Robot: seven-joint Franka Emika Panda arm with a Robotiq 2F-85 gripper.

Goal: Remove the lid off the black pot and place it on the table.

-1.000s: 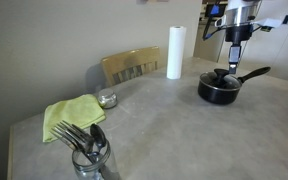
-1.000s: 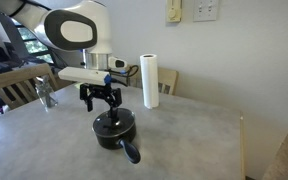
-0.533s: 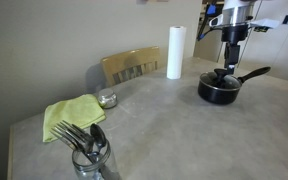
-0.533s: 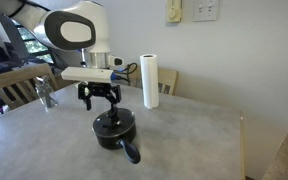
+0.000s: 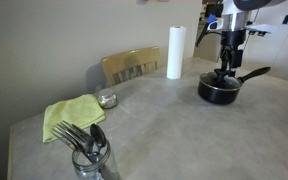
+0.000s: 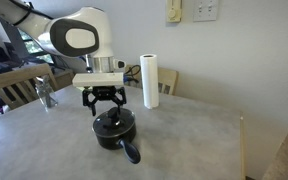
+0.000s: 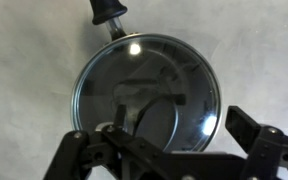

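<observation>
Chair (image 5: 132, 65) and paper roll (image 5: 174, 52) stood left of the black pot (image 5: 219, 92) in an exterior view, while the lid (image 7: 149, 85) sat on that pot on the counter (image 5: 154, 125) and the end effector (image 5: 227, 73) hung just above it, fingers (image 7: 256, 148) spread, seemingly aligned to pinch its centre and lift.

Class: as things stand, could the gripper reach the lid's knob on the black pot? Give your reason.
Probably yes: the gripper hangs open directly above the lid on the black pot, with nothing between them.
</observation>
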